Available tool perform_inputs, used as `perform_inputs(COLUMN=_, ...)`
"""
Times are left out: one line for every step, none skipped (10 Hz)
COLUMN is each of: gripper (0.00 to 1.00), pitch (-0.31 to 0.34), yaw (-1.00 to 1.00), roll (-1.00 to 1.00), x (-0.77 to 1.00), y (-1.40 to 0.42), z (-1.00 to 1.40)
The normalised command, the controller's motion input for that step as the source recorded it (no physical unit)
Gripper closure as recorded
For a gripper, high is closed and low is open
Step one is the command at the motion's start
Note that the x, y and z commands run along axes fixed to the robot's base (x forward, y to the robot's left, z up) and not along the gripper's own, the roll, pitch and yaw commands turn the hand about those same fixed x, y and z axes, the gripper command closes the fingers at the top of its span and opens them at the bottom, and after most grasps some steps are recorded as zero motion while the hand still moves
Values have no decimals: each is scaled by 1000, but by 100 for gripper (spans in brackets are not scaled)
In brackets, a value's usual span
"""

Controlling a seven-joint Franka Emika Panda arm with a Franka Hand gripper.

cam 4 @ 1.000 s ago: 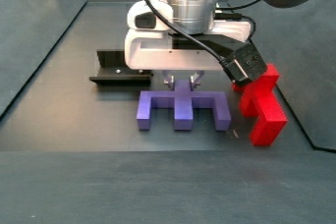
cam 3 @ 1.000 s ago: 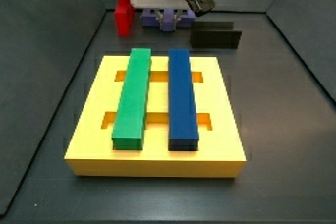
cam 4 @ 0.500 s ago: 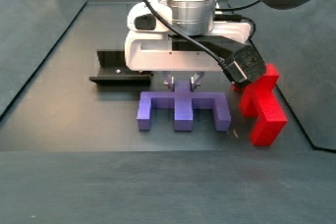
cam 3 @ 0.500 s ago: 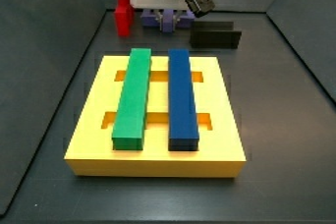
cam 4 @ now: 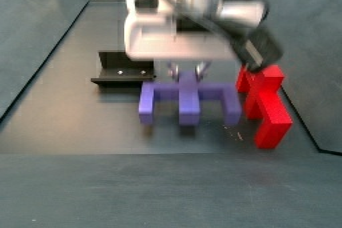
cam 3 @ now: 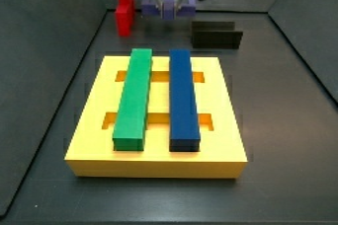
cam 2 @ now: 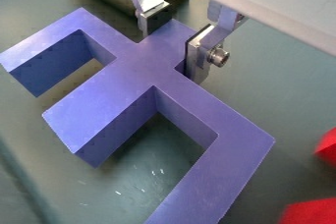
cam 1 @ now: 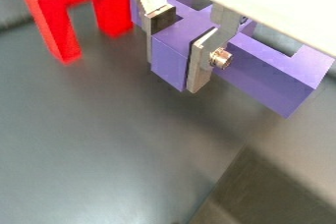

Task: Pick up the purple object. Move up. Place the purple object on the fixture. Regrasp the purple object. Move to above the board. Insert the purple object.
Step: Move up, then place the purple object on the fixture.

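2 gripper (cam 2: 180,33) fingers clamped on the purple object's (cam 2: 125,95) tab, the fixture (cam 4: 116,70) partly hidden behind.

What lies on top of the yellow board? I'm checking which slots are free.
A green bar and a blue bar lie side by side across the yellow board. They cover parts of the slots, so what's beneath is hidden. The claw is behind the board, at the purple block.
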Motion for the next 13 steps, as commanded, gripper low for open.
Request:
perform_inputs(gripper=100, pitch=-13, yaw=-12, roll=75, x=-29, y=-10, z=184)
perform_inputs(gripper=100, pitch=0, yaw=0, roll=0, x=-31, y=54, z=0)
perform_inputs(gripper=100, pitch=0, yaw=0, roll=37, x=0, y=0, z=0)
perform_inputs(gripper=100, pitch=29, yaw=0, roll=-51, x=309, y=-40, z=183)
perform_inputs(gripper=100, pitch=9, yaw=-71, roll=-474, x=654, y=-106, z=337)
perform_inputs(gripper=100, pitch=0, yaw=-46, roll=-720, x=683, y=-69, z=371)
perform_inputs(gripper=100, pitch=-91, yaw=-91, roll=-1000, x=600, y=9, z=223)
perform_inputs(gripper=100, pitch=-209, yaw=-51, roll=-1000, x=540, y=63, z=77)
perform_inputs(gripper=100, pitch=-151, yaw=-60, roll=-1000, x=597, y=0, z=151)
perform_inputs(gripper=100, pitch=-74, yaw=-66, roll=-1000, x=674, y=0, z=166)
perform_inputs(gripper=100, pitch=-40, yaw=-69, roll=-1000, x=703, y=-46, z=143)
perform_inputs(gripper=100, pitch=-20, yaw=-91, roll=-886, x=706, y=-151, z=220)
perform_inputs(gripper=100, pitch=3, yaw=-31, roll=-423, x=766, y=-443, z=314)
